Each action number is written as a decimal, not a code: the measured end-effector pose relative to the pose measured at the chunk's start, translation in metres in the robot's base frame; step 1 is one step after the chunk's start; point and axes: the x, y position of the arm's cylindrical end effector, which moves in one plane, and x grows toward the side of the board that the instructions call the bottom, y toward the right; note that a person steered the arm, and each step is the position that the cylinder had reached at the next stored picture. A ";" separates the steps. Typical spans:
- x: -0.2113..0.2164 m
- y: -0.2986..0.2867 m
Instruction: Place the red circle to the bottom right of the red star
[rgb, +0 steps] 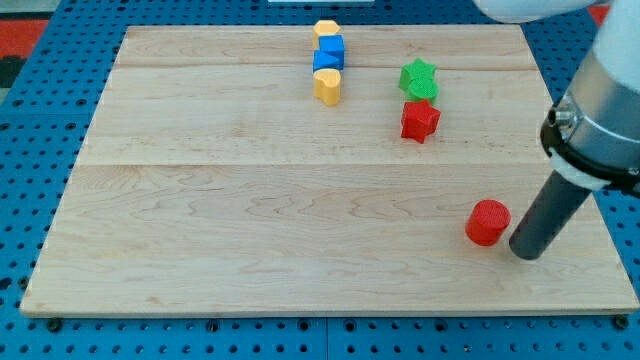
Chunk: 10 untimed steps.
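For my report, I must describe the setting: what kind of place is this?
Probably a robotics lab test bench: a wooden board lies on a blue perforated mounting plate, small coloured blocks such as the red star sit on it, and my tip rests beside the red circle.

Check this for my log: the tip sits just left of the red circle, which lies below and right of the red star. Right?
Not quite. The camera view shows my tip just right of the red circle, not left. The rest holds: the circle lies below and right of the red star.
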 end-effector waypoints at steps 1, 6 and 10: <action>-0.041 -0.046; -0.053 -0.091; -0.084 -0.077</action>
